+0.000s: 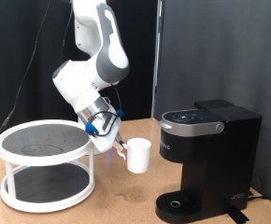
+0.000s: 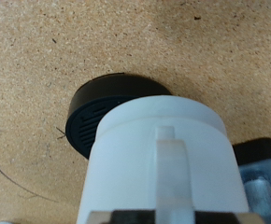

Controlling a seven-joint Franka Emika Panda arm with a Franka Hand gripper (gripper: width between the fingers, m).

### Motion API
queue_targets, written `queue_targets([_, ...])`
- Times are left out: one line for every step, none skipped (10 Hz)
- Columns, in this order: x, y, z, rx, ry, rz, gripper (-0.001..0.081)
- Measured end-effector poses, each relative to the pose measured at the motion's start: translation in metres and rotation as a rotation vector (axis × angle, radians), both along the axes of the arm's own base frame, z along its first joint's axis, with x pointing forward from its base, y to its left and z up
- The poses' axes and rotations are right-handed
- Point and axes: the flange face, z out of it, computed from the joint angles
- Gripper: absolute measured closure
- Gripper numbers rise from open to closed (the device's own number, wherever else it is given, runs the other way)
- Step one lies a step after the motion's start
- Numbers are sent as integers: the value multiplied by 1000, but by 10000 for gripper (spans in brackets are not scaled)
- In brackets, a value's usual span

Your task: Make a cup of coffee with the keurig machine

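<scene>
The cup, a plain white mug, hangs upright above the table between a round rack and the keurig machine. My gripper is shut on its handle from the exterior view's left. In the wrist view the cup fills the lower middle, its handle running down to my gripper at the frame's edge. The machine's round black drip tray is bare; in the wrist view it shows just beyond the cup. The machine's lid is down.
A white two-tier round rack with a dark mesh top stands at the exterior view's left. The chipboard table runs between rack and machine. A black curtain hangs behind. A thin wire lies on the table.
</scene>
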Motion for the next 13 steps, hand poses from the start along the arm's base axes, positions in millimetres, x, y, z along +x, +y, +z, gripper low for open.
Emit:
queue_targets([5, 2, -7, -8, 3, 5, 806])
queue_targets([9, 4, -14, -14, 3, 7, 806])
queue_targets([14, 6, -20, -21, 0, 12, 806])
queue_targets([19, 9, -25, -24, -6, 15, 806])
queue_targets([24, 13, -29, -21, -15, 13, 806])
queue_targets([29, 18, -33, -18, -25, 13, 806])
queue_targets([34, 24, -35, -15, -33, 15, 806])
queue_targets([40, 30, -37, -13, -39, 17, 806])
queue_targets([45, 36, -38, -12, -41, 19, 806])
queue_targets([50, 42, -40, -11, -42, 21, 806])
queue_targets([54, 48, -42, -13, -43, 23, 806])
queue_targets([59, 53, -44, -18, -45, 23, 806])
queue_targets([63, 59, -46, -18, -47, 22, 806])
